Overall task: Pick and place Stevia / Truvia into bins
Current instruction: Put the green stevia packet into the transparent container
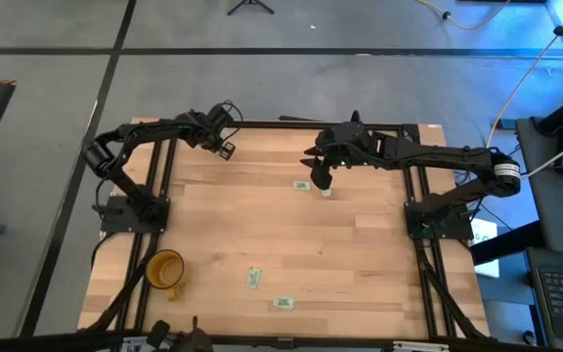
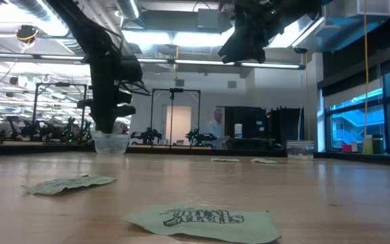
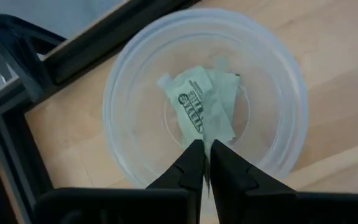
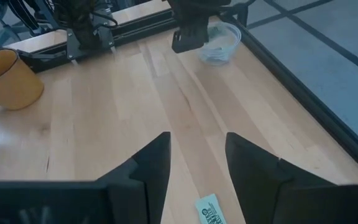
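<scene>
A cloudy whitish cup (image 3: 135,81) stands at the table's far left corner with two overlapping Stevia sachets (image 3: 191,106) lying in it. My left gripper (image 3: 207,155) points down into the cup, its fingers almost together on a third sachet (image 3: 222,106). My right gripper (image 4: 197,146) hangs open above the table's far middle, over two sachets (image 1: 301,185) (image 1: 326,193) that lie flat. Two more sachets (image 1: 254,278) (image 1: 281,303) lie flat near the front edge. A narrower clear cup (image 2: 300,149) stands at the far right. My left gripper has the sachet's upper end (image 3: 209,146) between its two fingertips, which stand a thin gap apart. The fingers come from above, slanting down into the cup. The sachet reaches down from the tips, and its lower part lies on the other sachets at the cup's bottom.
A yellow-orange mug (image 1: 164,269) stands at the near left. Black frame rails (image 3: 36,56) run close behind the cloudy cup and along the table's sides. Bare wood lies across the table's middle.
</scene>
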Tool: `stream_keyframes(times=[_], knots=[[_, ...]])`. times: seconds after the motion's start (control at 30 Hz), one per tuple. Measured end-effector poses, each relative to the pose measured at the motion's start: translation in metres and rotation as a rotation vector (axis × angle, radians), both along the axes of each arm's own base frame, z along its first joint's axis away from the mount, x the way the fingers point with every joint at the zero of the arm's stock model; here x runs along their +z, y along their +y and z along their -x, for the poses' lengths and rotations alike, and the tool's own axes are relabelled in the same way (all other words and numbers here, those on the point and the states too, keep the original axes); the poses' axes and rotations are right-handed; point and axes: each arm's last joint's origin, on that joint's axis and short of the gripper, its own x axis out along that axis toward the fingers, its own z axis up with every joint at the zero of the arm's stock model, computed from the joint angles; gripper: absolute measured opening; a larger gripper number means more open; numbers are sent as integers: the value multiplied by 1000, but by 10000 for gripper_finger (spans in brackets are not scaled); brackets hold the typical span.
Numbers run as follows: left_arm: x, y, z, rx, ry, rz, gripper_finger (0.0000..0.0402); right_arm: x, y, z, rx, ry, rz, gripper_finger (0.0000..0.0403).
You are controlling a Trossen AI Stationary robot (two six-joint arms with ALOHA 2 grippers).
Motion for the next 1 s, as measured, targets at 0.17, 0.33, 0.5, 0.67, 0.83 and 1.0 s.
stream_keyframes(times=[0.17,0.33,0.5,0.67,0.83,1.0], knots=[[0,0,0,4,8,-12,44,0,0,0,0,0,0,157],[1,1,0,10,18,-28,67,0,0,0,0,1,0,157],[17,-4,-2,-23,-39,-91,77,-2,1,1,6,23,-4,157],[58,-21,-8,-143,-225,-220,79,-5,1,3,38,69,35,157],[100,-48,-10,-406,-425,-327,79,-6,2,3,77,96,86,157],[122,-75,-11,-630,-547,-348,79,-12,2,8,79,176,67,157]])
